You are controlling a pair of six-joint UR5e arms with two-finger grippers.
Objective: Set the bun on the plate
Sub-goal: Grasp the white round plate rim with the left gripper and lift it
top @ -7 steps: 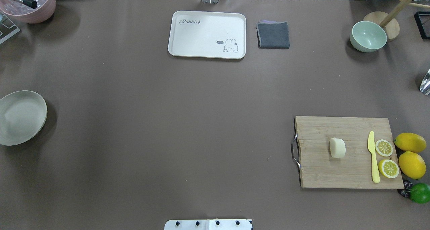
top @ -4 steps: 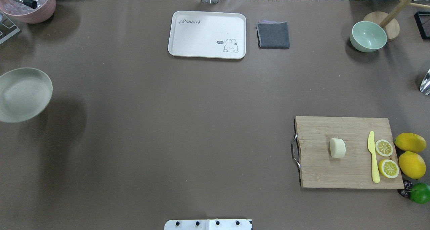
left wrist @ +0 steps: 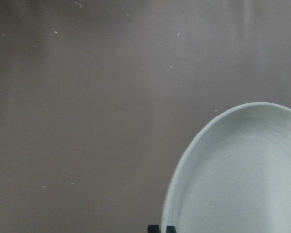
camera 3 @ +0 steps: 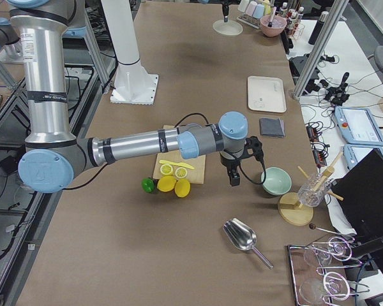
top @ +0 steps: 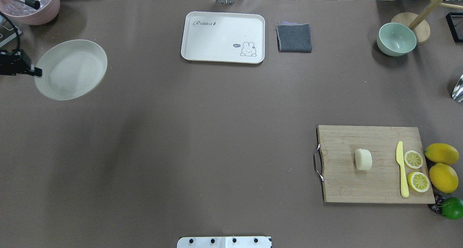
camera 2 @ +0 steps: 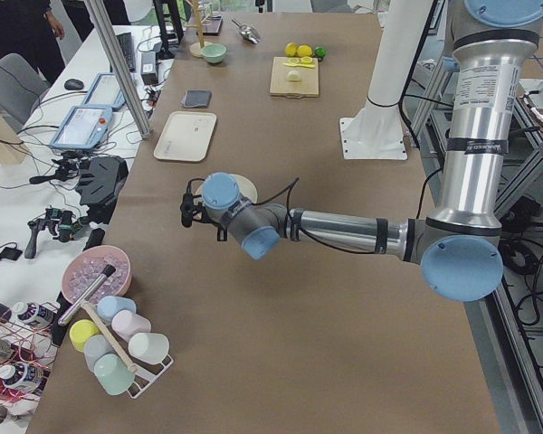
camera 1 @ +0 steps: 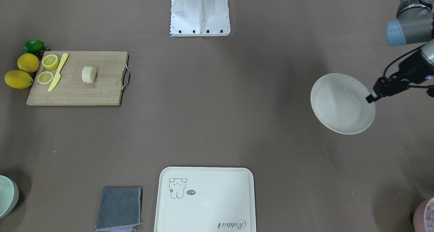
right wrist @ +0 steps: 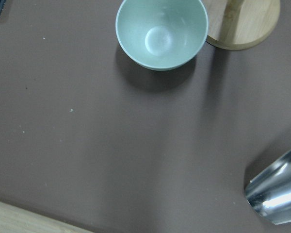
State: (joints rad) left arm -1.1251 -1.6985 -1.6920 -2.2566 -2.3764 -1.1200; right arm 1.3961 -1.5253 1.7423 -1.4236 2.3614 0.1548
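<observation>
The bun (top: 363, 159), a pale cream stub, lies on its side on the wooden cutting board (top: 347, 183) at the right; it also shows as the bun (camera 1: 89, 74) in the front view. My left gripper (top: 36, 72) is shut on the rim of the round cream plate (top: 70, 70) and holds it tilted above the table at the far left. The wrist view shows the plate (left wrist: 242, 179) with the fingertips (left wrist: 155, 228) at its edge. My right gripper (camera 3: 233, 178) hangs over the table near the green bowl; it is open.
A cream tray (top: 222, 36) and a grey cloth (top: 294, 38) lie at the far middle. A green bowl (top: 396, 39) stands far right, a pink bowl (top: 34, 9) far left. A yellow knife (top: 401, 172), lemon halves (top: 413, 159) and whole lemons (top: 443, 177) lie around the board.
The left gripper has carried the plate away from the robot and toward the table's middle, and the gripper has now come into the overhead view. Bun and board have not moved.
</observation>
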